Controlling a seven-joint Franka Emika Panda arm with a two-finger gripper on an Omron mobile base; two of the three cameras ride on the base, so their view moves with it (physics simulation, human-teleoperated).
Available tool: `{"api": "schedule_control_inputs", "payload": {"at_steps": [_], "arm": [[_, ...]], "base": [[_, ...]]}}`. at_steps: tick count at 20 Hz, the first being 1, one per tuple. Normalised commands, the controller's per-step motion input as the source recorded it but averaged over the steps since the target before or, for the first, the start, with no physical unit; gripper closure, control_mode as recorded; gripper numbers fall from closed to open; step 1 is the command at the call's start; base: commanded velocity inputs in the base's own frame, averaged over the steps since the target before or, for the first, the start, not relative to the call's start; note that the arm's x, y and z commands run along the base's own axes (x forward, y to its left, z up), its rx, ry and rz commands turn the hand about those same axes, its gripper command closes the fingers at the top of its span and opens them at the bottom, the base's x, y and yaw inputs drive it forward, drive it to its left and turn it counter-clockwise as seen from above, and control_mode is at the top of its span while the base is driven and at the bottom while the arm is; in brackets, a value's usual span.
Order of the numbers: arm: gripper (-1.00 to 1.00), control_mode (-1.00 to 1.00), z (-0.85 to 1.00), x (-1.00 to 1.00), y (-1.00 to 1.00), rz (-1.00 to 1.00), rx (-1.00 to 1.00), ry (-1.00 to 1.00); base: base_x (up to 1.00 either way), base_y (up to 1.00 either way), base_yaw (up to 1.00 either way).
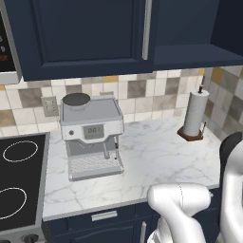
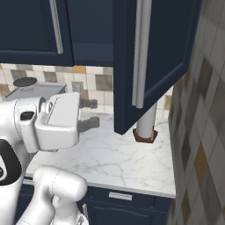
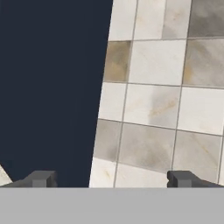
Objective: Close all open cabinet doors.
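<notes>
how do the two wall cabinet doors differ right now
The right cabinet door is swung open, jutting out over the counter; the left cabinet door sits shut, flush with its frame. The open one hides part of the paper towel roll; the shut one hides nothing. Both are dark navy with long vertical silver bar handles.

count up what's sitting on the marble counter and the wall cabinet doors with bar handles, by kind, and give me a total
Silver espresso machine on the white marble counter: 1
White paper towel roll on a brown wooden holder: 1
Dark navy wall cabinet doors with silver bar handles: 2, one shut, one swung open
Total: 4
</notes>
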Motion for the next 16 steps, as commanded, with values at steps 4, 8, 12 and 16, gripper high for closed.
{"api": "schedule_control_inputs", "payload": {"at_steps": [4,8,12,16], "arm": [[-1.00,-1.00,-0.04,0.05,-0.31,-0.08,0.00,0.00],[-1.00,-1.00,-0.04,0.24,-0.20,0.00,0.00,0.00],[-1.00,-1.00,-0.02,0.28,-0.21,0.00,0.00,0.00],[-1.00,-1.00,-0.04,0.20,-0.25,0.00,0.00,0.00]], "base": [[0.00,0.00,0.00],[0.00,0.00,0.00],[0.00,0.00,0.00],[0.00,0.00,0.00]]}}
